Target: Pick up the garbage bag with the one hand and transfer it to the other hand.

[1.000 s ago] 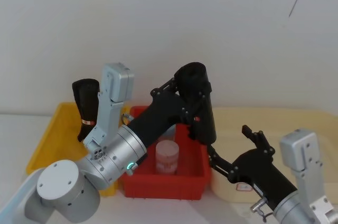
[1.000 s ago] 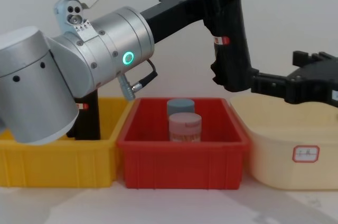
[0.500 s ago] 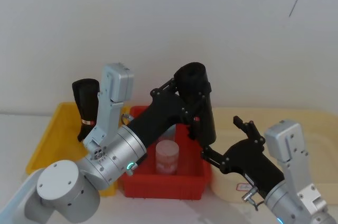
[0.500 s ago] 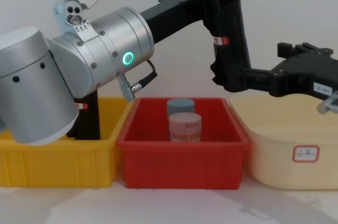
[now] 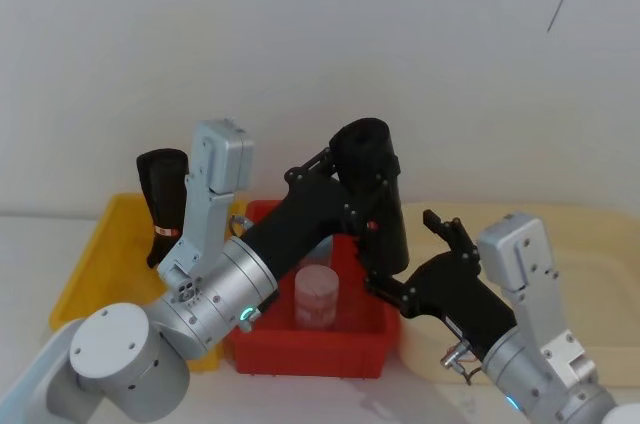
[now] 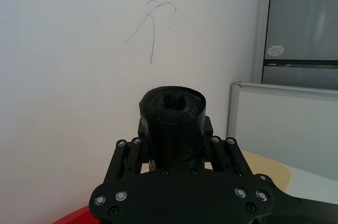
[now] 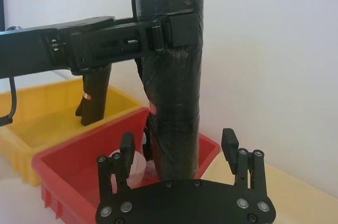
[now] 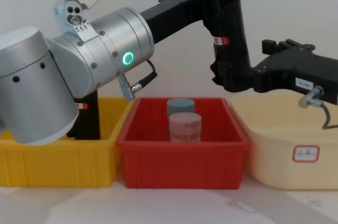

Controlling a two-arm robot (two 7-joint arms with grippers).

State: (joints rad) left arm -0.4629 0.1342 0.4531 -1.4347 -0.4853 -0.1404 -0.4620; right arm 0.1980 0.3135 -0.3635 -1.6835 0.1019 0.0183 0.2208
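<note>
The right gripper (image 7: 178, 140) has closed in on the garbage bag roll (image 8: 231, 55) — its fingers are spread either side of the lower end, above the red bin (image 8: 182, 142). The left gripper (image 6: 176, 134) clamps the upright roll near its top. Pickup is done — the receiving grasp and the release remain.

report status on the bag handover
Left hand shut on garbage bag, held upright over red bin. Right hand open, fingers flanking bag's lower end, not yet closed. Second roll stands in yellow bin.

I see a white table (image 8: 174, 208) with three containers in a row: yellow bin (image 8: 53, 168) left, red bin (image 8: 182, 166) middle, cream tub (image 8: 274, 155) right.
</note>
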